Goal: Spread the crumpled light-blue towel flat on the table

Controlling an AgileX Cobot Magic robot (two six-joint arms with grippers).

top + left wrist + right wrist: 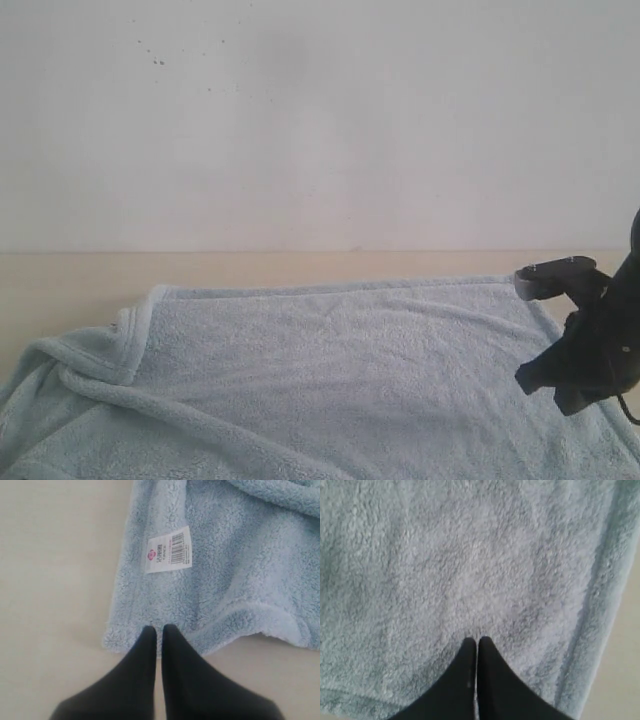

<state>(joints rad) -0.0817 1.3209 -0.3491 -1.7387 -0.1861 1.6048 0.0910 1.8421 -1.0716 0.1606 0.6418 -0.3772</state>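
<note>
though mostly spread, not yet flat at the left

seems late in the spreading step, judging by the towel [340,370]: lies broad and smooth over the near part of the table [300,262], out to the right arm [600,340], with only the left end bunched and a flap [110,345] doubled back over itself.

finds the left gripper [159,630] pinched fully closed, nothing visible in the pinch, poised at the hem [125,640] beside the corner bearing the tag [169,550]; cannot tell whether touching or just above. finds the right gripper [477,641] likewise closed and empty, over open pile near the towel's right edge.

calls next, probably, for opening the left jaws, taking the flap by its edge and drawing it outward over bare wood until flat, with the right side held down or left alone to avoid dragging it.

looks thick and fluffy: pale blue terry, limp, apt to cling to itself rather than slide; narrow stitched hem flatter than the pile; white printed tag with a barcode and a small pink mark. underneath, smooth pale cream wood, plain, probably offering little grip.
</note>
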